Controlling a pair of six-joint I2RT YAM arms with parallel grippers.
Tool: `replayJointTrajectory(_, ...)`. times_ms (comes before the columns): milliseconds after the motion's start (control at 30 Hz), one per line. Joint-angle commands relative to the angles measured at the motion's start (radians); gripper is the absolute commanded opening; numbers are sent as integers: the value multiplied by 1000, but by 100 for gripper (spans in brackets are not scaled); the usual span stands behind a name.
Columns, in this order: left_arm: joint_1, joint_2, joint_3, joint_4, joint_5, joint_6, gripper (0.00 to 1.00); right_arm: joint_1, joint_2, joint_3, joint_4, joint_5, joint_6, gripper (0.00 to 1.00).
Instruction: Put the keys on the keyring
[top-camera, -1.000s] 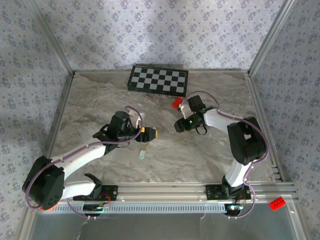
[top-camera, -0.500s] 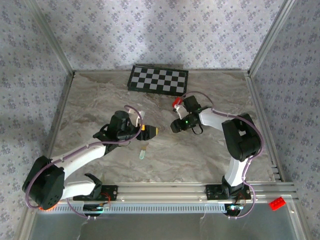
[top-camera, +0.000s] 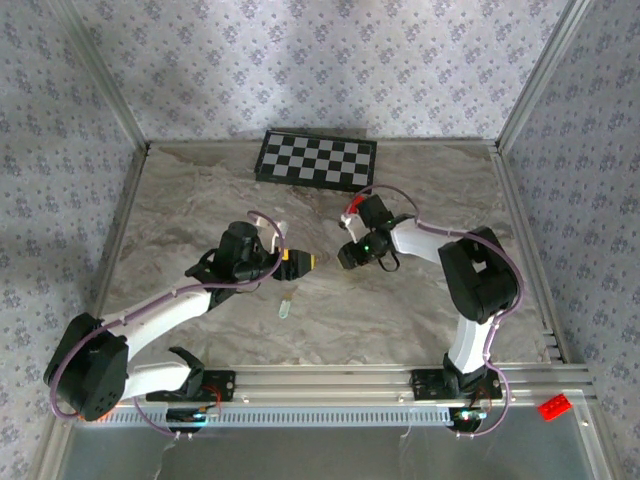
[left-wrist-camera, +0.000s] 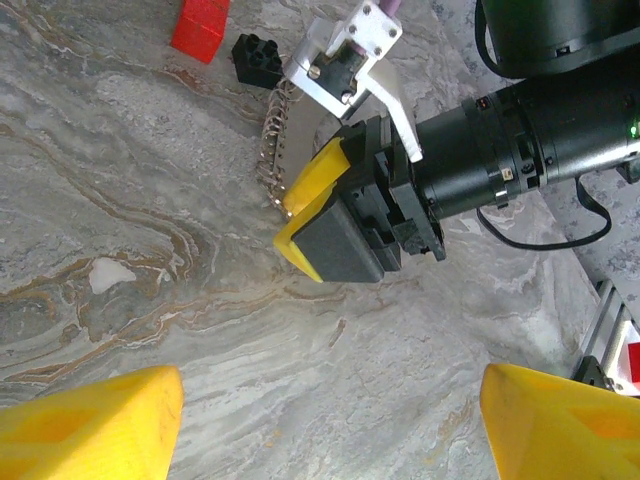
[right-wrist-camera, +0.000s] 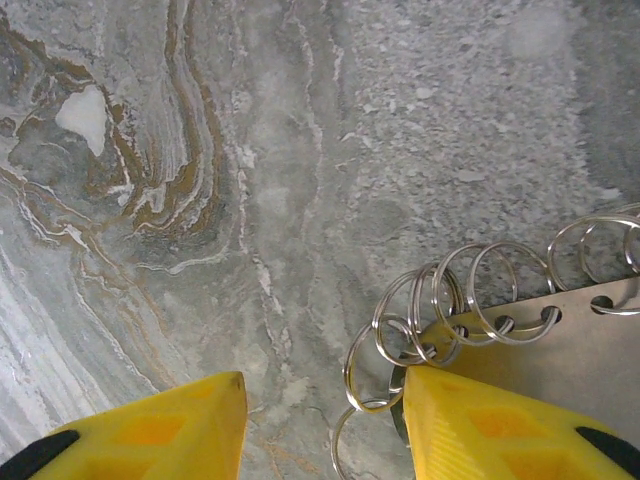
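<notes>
Top external: R gripper (top-camera: 346, 257) is now sitting closer to table centre than a sec ago, with the arm swinging in toward L gripper (top-camera: 302, 263). L arm is barely moving. Key (top-camera: 285, 310) is lying flat on the table (top-camera: 200, 200), just on the near side of L gripper. It's in the same spot as before and nothing is touching it. Left wrist cam is showing L jaws standing wide apart over bare marble, nothing btwn them, looking straight at R gripper. Keyring (left-wrist-camera: 272, 150) is trailing as a line of small wire loops beside R's fingers, with the red block (left-wrist-camera: 200, 22) and black cube (left-wrist-camera: 257, 60) lying beyond. Right wrist cam is showing R jaws apart w/ bare table in the gap. The loops are bunching at the inner edge of one finger, threaded along a flat metal plate (right-wrist-camera: 560, 345), and aren't clamped yet afaict. So R seems to be lining up on the keyring while the key is waiting for L. Task looks early, with neither part picked up. The wire is thin and its loops stand up around the plate's edge, so a slip-off looks likely if the pinch lands off-centre.
</notes>
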Motion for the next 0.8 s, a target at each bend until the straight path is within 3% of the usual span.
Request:
replayJointTrajectory(0, 5, -25, -6, 24, -10, -11, 77, 24, -19, -4, -57, 41, -15, 46)
replayJointTrajectory(300, 14, -57, -25, 15, -15, -6, 77, 77, -74, -39, -59, 15, 24, 43)
replayJointTrajectory(567, 13, -120, -30, -95, -47, 58, 77, 106, -154, -85, -15, -53, 104, 42)
replayJointTrajectory(767, 13, -186, -42, -123, -63, 71, 77, 107, -276, -85, -106, 85, 31, 50)
